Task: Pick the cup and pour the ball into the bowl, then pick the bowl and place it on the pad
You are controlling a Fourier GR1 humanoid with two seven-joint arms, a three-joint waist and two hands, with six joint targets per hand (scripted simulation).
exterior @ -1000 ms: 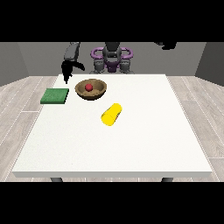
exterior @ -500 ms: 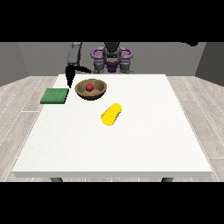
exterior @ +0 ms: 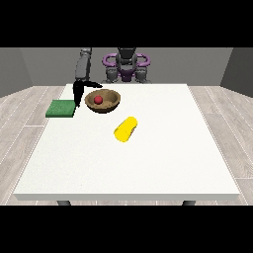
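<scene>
Far left on the white table, near the back edge, sits the green pad, flat, nothing on it. Just right of it, the hand at the view's left is down between pad and bowl, black, hanging from a grey forearm that drops from the robot's shoulder. Fingers point downward beside the bowl's left rim, and a dark part, prob. the thumb, stretches right over the rim's back-left edge. Can't tell if the hand touches the bowl or has closed on it; too small to read.

Next right: brown wooden bowl, upright on the table, just beside the pad w/ a narrow strip of white between them. Red ball sits inside the bowl, a bit left of centre.

Moving on, front-right of the bowl, the yellow cup lies on its side on the table, apart from the bowl, long axis running diagonally from front-left to back-right. Can't make out which end is the mouth.

Behind all this, at the back edge, the robot's torso w/ purple rings at the shoulders. No other hand in view on the right side.
</scene>
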